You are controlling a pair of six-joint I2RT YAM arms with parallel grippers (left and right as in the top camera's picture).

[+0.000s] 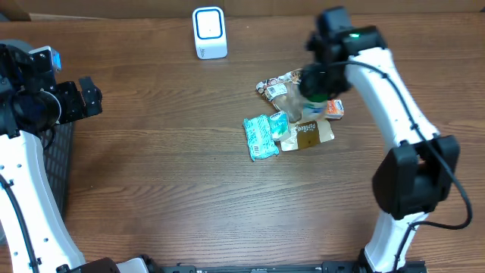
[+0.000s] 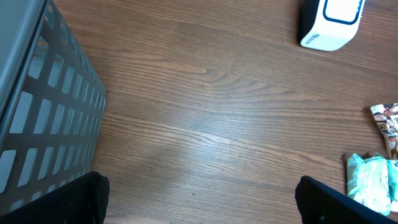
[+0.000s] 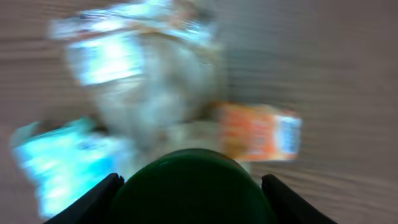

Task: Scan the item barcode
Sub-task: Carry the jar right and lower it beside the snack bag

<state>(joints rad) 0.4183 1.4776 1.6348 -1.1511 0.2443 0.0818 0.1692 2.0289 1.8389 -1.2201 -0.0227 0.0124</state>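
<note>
In the overhead view, the scanner [image 1: 209,32] is stood upright at the far edge of the bench [image 1: 151,189], well apart from the heap of packets [image 1: 292,125]. This is presumably so that one item at a time can be carried across to its face. The right claw [image 1: 317,82] is placed over the heap's far side, with a dark green item [image 1: 314,97] just beneath it. The left claw [image 1: 89,97] is parked beside the grey basket [image 1: 62,163], clear of the work.

In the left wrist view, the left claw's fingers are seen fully spread at the two lower corners. Only bare wood lies between them, and nothing is touched.

The right wrist view is badly blurred. The gap between the fingers is filled by the rounded green item, which is met on both sides, so the right claw is judged to be partly closed and pinching it. An orange packet [image 3: 258,134] lies beyond. No barcode can be made out, and the item is lifted off the bench.
</note>
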